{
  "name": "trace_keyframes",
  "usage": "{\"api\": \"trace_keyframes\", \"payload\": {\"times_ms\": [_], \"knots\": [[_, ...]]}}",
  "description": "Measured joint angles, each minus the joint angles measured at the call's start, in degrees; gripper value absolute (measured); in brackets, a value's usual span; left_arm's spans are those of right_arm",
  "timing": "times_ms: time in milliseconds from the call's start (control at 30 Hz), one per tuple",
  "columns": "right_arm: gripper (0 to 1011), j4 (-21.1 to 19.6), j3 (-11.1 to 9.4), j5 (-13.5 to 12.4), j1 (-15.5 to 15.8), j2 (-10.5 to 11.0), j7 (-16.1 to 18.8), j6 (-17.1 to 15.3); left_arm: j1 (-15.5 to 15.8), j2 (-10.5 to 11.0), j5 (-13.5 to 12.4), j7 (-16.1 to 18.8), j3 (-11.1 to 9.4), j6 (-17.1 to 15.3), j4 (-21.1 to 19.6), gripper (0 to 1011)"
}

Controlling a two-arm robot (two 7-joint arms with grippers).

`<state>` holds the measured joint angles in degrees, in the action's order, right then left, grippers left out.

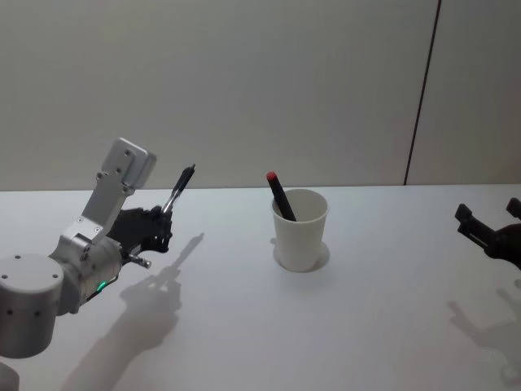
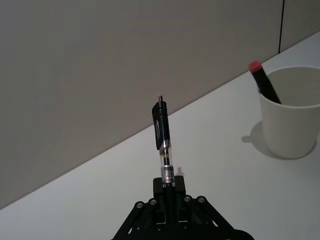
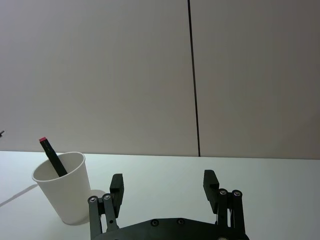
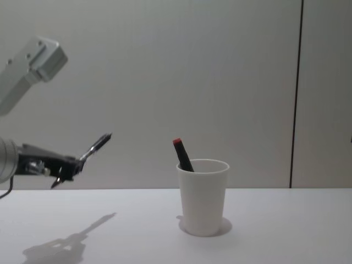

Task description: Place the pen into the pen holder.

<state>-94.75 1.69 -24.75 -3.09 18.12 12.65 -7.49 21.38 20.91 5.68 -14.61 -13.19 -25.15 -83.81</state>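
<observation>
A pen (image 1: 177, 191) with a clear barrel and black cap sticks up at a slant from my left gripper (image 1: 163, 224), which is shut on its lower end. The gripper hovers above the table, to the left of the pen holder (image 1: 299, 236), a white paper cup standing upright at the table's middle. The left wrist view shows the pen (image 2: 162, 140) rising from the gripper (image 2: 168, 187), with the cup (image 2: 292, 125) off to one side. A black marker with a red end (image 1: 279, 195) leans inside the cup. My right gripper (image 1: 488, 210) is open and holds nothing at the right edge.
The white table (image 1: 244, 342) runs back to a plain grey wall. A dark vertical seam (image 1: 423, 90) marks the wall behind the cup's right side. The left arm's shadow (image 1: 155, 301) falls on the tabletop.
</observation>
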Motion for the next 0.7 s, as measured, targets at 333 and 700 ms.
{"api": "trace_keyframes", "payload": {"times_ms": [333, 700], "knots": [[1002, 0.0, 0.0, 0.0, 0.0, 0.0, 0.0, 0.0, -0.4, 0.6, -0.2, -3.4, 0.1, 7.6, -1.9, 134], [1002, 0.0, 0.0, 0.0, 0.0, 0.0, 0.0, 0.0, 0.1, 0.6, 1.0, -9.3, -0.3, 13.7, -3.0, 134]]}}
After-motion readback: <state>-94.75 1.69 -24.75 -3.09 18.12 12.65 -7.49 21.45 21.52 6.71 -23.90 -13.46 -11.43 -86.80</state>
